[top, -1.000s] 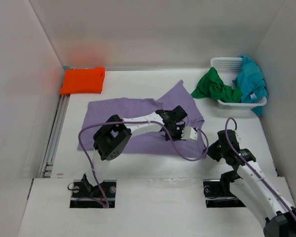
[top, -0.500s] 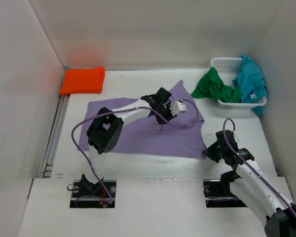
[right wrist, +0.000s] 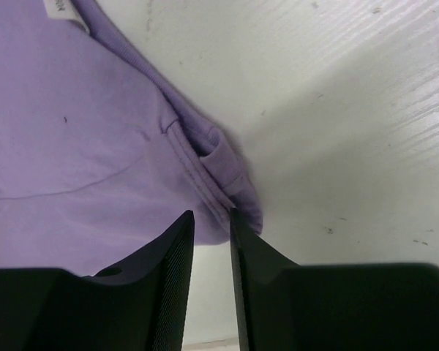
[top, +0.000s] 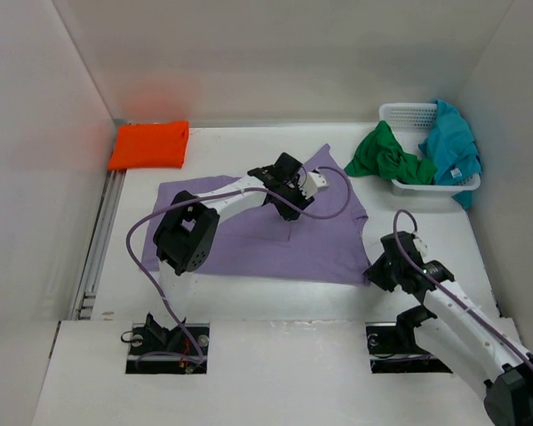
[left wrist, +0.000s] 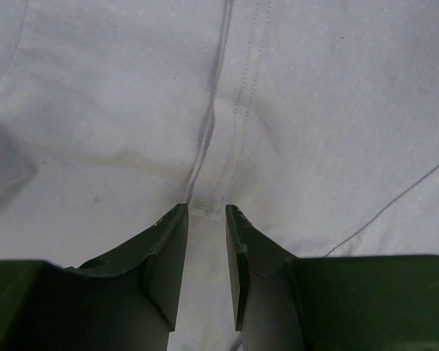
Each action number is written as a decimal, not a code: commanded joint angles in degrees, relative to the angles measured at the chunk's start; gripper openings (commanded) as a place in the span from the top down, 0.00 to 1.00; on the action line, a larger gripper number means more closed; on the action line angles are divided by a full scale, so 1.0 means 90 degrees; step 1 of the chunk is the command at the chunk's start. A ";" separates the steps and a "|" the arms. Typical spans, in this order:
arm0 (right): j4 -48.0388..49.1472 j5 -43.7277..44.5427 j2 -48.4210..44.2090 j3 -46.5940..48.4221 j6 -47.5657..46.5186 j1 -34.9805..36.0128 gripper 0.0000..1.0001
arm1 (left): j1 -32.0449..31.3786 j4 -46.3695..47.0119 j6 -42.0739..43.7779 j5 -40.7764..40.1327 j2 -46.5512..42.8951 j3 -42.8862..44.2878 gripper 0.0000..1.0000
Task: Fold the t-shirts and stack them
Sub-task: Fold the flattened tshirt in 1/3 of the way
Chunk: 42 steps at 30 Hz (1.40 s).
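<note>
Nearest, the right hand (right wrist: 211,216) is being held with its fingers slightly apart, clamping nothing, just over the near right corner at the collar end of the lavender t-shirt (right wrist: 73,131). That shirt is lying partly folded lengthwise on the counter (top: 275,297). Further in, the left hand (left wrist: 206,212) is being shown narrowly parted and empty above a seam of the same shirt. At the back left, the orange t-shirt (top: 149,145) is lying folded, so one of four is judged done. At the back right, the green t-shirt (top: 386,157) and teal t-shirt (top: 453,146) are hanging crumpled over the white mesh basket (top: 404,110), waiting. A white tag (right wrist: 58,9) is showing on the lavender shirt, its print too small to be read.
</note>
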 commanded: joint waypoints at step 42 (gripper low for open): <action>-0.0034 0.0550 0.1485 0.0681 -0.0262 0.0846 0.47 | 0.5867 -0.2996 0.1703 -0.2158 -0.1874 -0.2120 0.45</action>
